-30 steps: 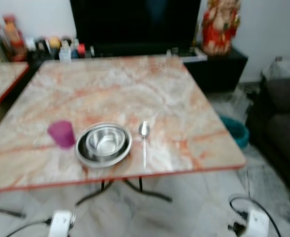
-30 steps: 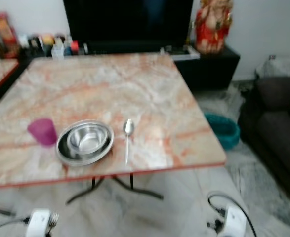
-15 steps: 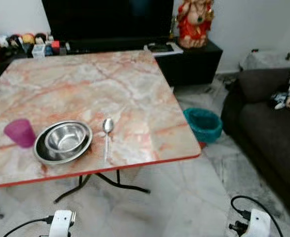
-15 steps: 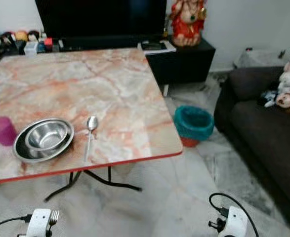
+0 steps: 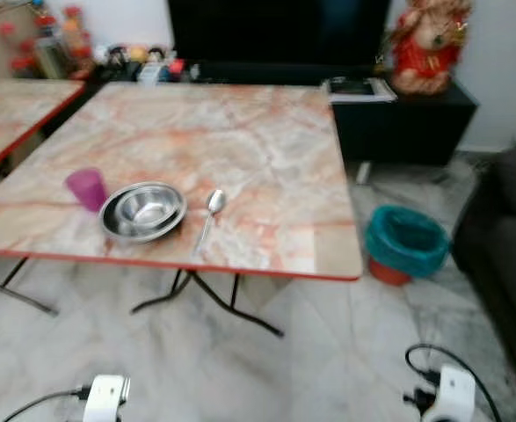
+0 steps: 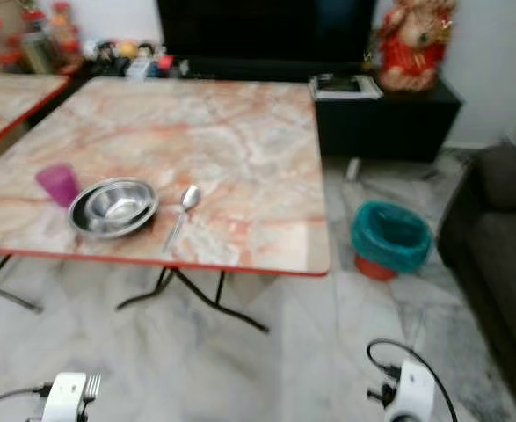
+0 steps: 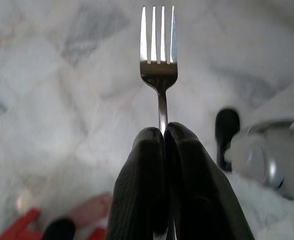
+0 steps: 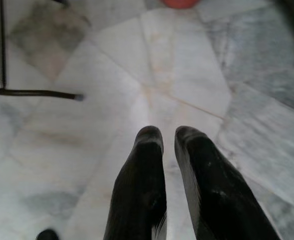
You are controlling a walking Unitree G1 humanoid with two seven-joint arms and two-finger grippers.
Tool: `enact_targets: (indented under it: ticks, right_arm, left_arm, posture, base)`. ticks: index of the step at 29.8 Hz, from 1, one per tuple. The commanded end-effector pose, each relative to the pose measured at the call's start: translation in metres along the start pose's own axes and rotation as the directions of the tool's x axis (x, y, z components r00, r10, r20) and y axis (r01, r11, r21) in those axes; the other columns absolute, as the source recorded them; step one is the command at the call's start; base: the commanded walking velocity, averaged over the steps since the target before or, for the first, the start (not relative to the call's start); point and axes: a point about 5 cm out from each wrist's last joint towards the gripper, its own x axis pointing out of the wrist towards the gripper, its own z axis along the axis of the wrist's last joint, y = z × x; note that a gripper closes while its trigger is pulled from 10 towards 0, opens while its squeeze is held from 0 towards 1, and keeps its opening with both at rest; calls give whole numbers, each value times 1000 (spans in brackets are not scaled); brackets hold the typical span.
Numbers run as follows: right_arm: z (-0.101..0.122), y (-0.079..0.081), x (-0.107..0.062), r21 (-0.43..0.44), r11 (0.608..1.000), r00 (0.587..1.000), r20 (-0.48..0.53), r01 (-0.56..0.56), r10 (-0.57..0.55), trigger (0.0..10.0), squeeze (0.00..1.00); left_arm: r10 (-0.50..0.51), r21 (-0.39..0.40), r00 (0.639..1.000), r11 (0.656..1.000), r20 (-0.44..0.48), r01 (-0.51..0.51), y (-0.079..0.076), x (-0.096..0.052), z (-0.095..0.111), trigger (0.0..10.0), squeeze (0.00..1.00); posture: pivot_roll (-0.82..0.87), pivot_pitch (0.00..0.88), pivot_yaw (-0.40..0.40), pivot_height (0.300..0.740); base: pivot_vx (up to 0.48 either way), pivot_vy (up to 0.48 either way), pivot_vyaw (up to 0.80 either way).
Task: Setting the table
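While clamped: fork [image 7: 159, 55], left end effector [image 7: 164, 134].

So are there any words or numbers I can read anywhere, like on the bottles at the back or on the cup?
None can be read.
Bottles and jars behind the table: labels too blurred.
Purple cup, steel bowl, spoon, fork: no writing seen.

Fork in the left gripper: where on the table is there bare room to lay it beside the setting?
Bare marble lies right of the spoon out to the table edge, and across the far half. The near-left corner is crowded: pink cup, steel bowl. The left gripper holds the fork high above the floor.
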Motion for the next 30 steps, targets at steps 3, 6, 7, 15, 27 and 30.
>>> enact_targets:
  ticks: [3, 6, 7, 15, 27, 30]
  right_arm:
    - [-7, -10, -4, 22, 999, 999, -13, 35, -35, 10000, 0]
    - [-6, -11, -4, 23, 999, 999, 0, 41, -41, 10000, 0]
    - [-6, -11, -4, 23, 999, 999, 4, 41, -41, 10000, 0]
    - [-3, -10, -4, 19, 999, 999, 31, 41, -42, 10000, 0]
    - [-3, -11, -5, 14, 999, 998, 44, 38, -38, 10000, 0]
    - [-3, -11, -5, 14, 999, 999, 42, 31, -31, 10000, 0]
  left_arm:
    - [3, 16, 1000, 1000, 21, -3, -3, 1, 6, 10000, 0]
    - [19, 19, 998, 1000, 57, -20, -2, 1, 9, 10000, 0]
    - [23, 18, 998, 1000, 65, -24, -2, 1, 10, 10000, 0]
    - [64, 8, 976, 998, 208, -67, 0, -2, 21, 10000, 0]
    - [138, 22, 705, 977, 696, -213, 20, -34, 121, 10000, 0]
    - [167, -28, 678, 977, 715, -211, 20, -41, 115, 10000, 0]
  posture:
    - [49, 44, -32, 740]
    - [50, 44, -31, 740]
    - [50, 44, -31, 740]
    - [48, 45, -31, 740]
    - [55, 26, -30, 740]
    - [55, 23, -30, 740]
  base:
    - [0, 0, 0]
    - [0, 0, 0]
    - [0, 0, 0]
    - [0, 0, 0]
    - [0, 0, 0]
    - [0, 0, 0]
